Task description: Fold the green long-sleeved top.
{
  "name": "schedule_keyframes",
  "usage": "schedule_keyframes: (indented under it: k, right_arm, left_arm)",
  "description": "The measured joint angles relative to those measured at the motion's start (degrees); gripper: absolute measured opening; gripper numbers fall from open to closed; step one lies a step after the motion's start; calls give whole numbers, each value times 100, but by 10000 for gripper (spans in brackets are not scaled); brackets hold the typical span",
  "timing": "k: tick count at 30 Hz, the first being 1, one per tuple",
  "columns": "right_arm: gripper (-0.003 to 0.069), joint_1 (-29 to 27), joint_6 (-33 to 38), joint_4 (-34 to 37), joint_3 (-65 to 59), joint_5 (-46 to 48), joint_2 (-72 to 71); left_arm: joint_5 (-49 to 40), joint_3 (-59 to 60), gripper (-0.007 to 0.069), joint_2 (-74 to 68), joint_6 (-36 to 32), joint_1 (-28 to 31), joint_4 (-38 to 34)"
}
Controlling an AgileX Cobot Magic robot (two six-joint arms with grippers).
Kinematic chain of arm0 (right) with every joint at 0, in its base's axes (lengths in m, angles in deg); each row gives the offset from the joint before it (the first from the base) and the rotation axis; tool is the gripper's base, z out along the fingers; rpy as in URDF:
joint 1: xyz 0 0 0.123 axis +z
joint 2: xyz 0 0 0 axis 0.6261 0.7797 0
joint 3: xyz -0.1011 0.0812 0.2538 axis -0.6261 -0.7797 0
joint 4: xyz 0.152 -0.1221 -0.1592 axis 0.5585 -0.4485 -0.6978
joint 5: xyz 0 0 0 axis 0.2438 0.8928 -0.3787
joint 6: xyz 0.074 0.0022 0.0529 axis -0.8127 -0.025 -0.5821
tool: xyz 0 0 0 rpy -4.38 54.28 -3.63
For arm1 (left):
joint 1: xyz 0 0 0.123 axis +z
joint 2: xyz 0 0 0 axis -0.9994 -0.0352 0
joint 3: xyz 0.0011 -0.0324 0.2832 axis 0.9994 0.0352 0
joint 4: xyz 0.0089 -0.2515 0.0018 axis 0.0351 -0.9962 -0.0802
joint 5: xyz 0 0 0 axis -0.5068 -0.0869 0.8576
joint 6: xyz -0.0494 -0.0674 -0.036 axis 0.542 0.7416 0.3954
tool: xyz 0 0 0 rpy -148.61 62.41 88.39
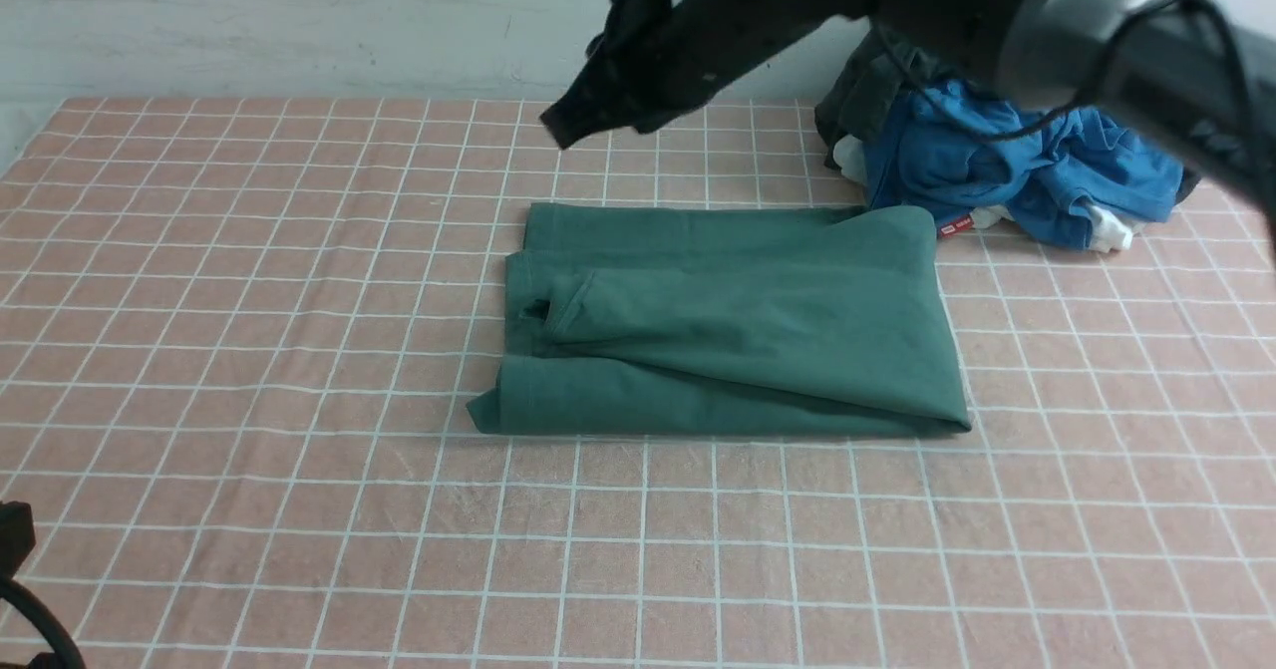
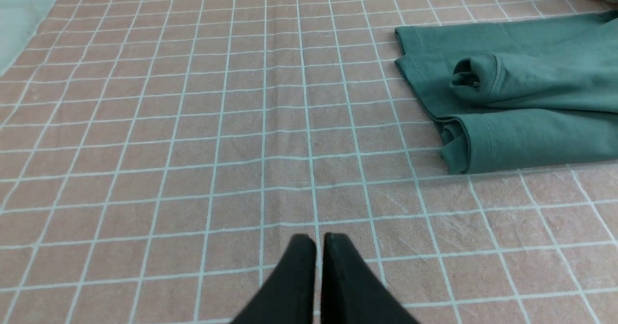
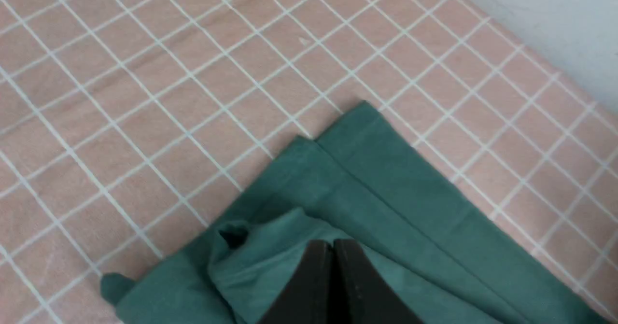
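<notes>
We saw one green long-sleeved top (image 1: 728, 335) lying folded into a flat, roughly rectangular bundle on the pink checked tablecloth (image 1: 249, 350), and we place everything else by that top. One sleeve cuff (image 1: 538, 310) lay on the top's upper layer near its left edge, its opening facing left. Behind the top's far right corner sat one heap of other clothes, touching or nearly touching it: one blue garment (image 1: 997, 166), one dark grey garment (image 1: 862, 101) behind the blue one, some white cloth (image 1: 1107, 230) that we could not make out as a piece, and one small red label (image 1: 954, 227) just beside the top's far right corner. We counted two grippers. The right gripper (image 3: 333, 244) hung above the top near the cuff end, its two fingers pressed together with no cloth between them. In the front view its arm (image 1: 997, 11) reached in from the right, across the space beyond the top's far edge. The left gripper (image 2: 318, 239) hovered over bare tablecloth to the left of the top and nearer the robot, well apart from it, its two fingers drawn together with only a thin slit between them and nothing in it. A pale wall (image 1: 299, 21) stood beyond the top, past the cloth's far edge.
</notes>
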Motion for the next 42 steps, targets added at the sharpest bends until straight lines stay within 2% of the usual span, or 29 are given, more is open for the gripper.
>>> schedule_keyframes:
  k: [3, 10, 15, 20, 26, 27, 28, 31, 32, 33, 34, 37, 40, 42]
  right_arm:
    - [-13, 5, 0, -368, -5, 385, -543]
    - [-13, 9, -10, -651, -353, 697, -2151]
    - [-13, 9, -113, -689, -1860, 869, -3523]
    - [-13, 9, -503, -638, -3870, 653, -4929]
    - [-13, 9, -1478, -586, -6504, -1251, -7128]
    - [-13, 9, -1505, -586, -6703, -1340, -7202]
    - [-13, 9, -1697, -586, -7495, -2155, -7826]
    - [-13, 9, -1870, -586, -8880, -3470, -8617]
    - [-13, 9, -1875, -586, -8967, -3561, -8664]
    - [-13, 9, -1917, -586, -9697, -4393, -9012]
    - [-13, 9, -1923, -586, -9776, -4483, -9042]
    - [-13, 9, -2015, -586, -10899, -5872, -9304]
    - [-13, 9, -2058, -586, -11720, -6550, -9330]
    - [-13, 9, -2076, -592, -12069, -6550, -9330]
  left_arm:
    - [33, 0, 10, 161, -408, -17, 0]
    - [572, 356, 10, 1344, -1229, -226, -365]
    - [1260, 835, 10, 1715, -1493, -253, -389]
    - [1417, 898, 10, 1719, -1498, -267, -393]
    - [1517, 898, 10, 1722, -1510, -609, -331]
    - [1522, 898, 10, 1722, -1510, -617, -316]
    - [1521, 898, 10, 1722, -1515, -643, -238]
    - [1521, 898, 10, 1722, -1520, -648, -174]
    - [1521, 898, 10, 1722, -1520, -648, -174]
    - [1521, 898, 10, 1722, -1514, -648, -167]
    - [1521, 898, 10, 1722, -1507, -648, -167]
    - [1521, 898, 10, 1722, -1493, -648, -166]
    - [1521, 898, 10, 1722, -1489, -648, -154]
    - [1516, 898, 10, 1722, -1489, -648, -153]
